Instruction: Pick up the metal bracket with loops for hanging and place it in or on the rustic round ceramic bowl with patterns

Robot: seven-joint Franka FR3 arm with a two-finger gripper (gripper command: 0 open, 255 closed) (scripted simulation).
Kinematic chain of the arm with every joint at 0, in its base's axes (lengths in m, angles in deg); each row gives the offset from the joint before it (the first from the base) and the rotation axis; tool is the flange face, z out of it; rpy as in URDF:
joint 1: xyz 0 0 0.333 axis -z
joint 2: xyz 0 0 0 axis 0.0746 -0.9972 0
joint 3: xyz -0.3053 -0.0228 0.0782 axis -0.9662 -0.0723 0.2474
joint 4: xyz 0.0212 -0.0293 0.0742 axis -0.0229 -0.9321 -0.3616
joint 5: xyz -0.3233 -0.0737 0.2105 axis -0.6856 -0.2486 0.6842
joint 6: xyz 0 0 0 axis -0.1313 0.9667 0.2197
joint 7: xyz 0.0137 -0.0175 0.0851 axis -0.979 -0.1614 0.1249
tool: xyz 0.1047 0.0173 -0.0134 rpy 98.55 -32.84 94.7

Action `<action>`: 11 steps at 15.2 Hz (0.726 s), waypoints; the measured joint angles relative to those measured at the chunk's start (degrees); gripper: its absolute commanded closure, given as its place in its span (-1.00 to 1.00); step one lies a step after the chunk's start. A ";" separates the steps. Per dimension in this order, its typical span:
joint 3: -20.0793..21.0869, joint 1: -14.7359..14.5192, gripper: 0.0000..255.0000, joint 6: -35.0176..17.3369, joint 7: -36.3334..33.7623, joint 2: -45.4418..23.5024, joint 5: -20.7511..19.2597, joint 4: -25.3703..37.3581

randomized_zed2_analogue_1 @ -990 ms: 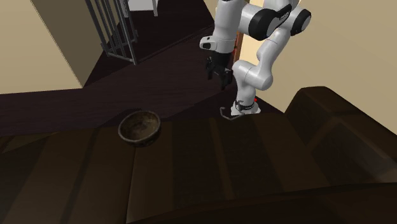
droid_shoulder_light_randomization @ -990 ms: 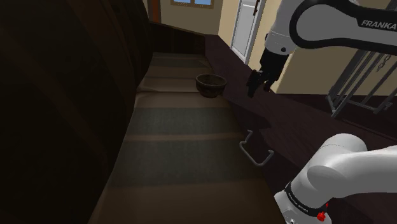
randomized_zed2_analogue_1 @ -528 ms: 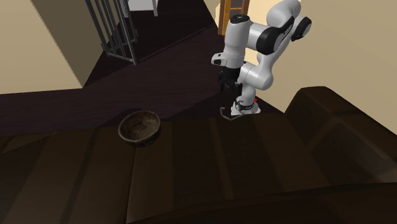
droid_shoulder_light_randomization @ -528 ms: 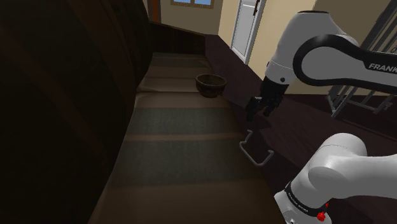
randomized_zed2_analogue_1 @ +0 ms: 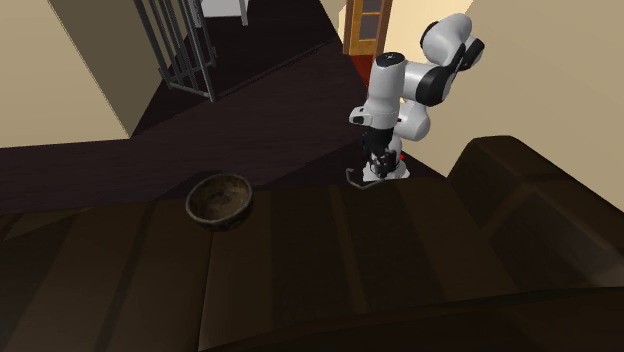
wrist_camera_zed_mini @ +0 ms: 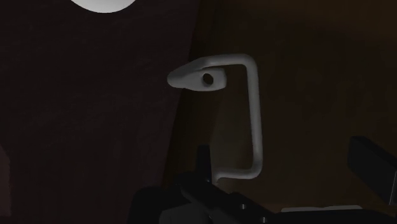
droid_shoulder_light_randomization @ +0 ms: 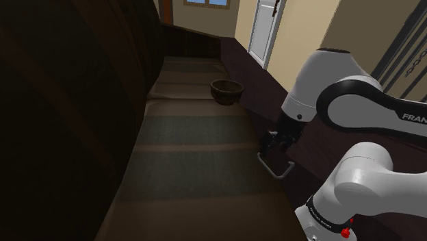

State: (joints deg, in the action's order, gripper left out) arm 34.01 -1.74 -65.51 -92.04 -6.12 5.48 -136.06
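A grey U-shaped metal bracket (droid_shoulder_light_randomization: 278,165) (randomized_zed2_analogue_1: 355,180) lies at the edge of the dark cushioned seat (droid_shoulder_light_randomization: 191,147), close to the stand. My gripper (droid_shoulder_light_randomization: 269,143) (randomized_zed2_analogue_1: 375,166) hangs low just above one end of it. Seen from the wrist, the bracket (wrist_camera_zed_mini: 255,121), with a hole in its flat end, lies between the open gripper (wrist_camera_zed_mini: 287,167) fingers, nearer one finger (wrist_camera_zed_mini: 203,164) than the other; nothing is clasped. The brown patterned round bowl (droid_shoulder_light_randomization: 227,90) (randomized_zed2_analogue_1: 219,199) stands farther along the seat, well away from the gripper.
A tall dark backrest (droid_shoulder_light_randomization: 75,103) runs along the shoulder view's left. The dark floor (randomized_zed2_analogue_1: 250,110), a metal railing (randomized_zed2_analogue_1: 180,45) and beige walls lie beyond the seat. The arm's white base (droid_shoulder_light_randomization: 356,198) stands beside the bracket.
The arm has dropped from high above the floor down towards the bracket; the gripper now sits just over it. Bracket and bowl have not moved.
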 measured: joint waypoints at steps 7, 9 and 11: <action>2.22 -1.46 -1.00 -5.21 -0.53 -0.88 2.51 -4.29; 2.27 -1.47 -1.00 -5.57 -0.45 -1.01 2.58 -4.53; 2.29 -1.49 -1.00 -5.66 -0.45 -1.02 2.61 -4.59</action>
State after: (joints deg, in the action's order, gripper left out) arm 36.30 -3.23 -71.17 -92.49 -7.14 8.09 -140.65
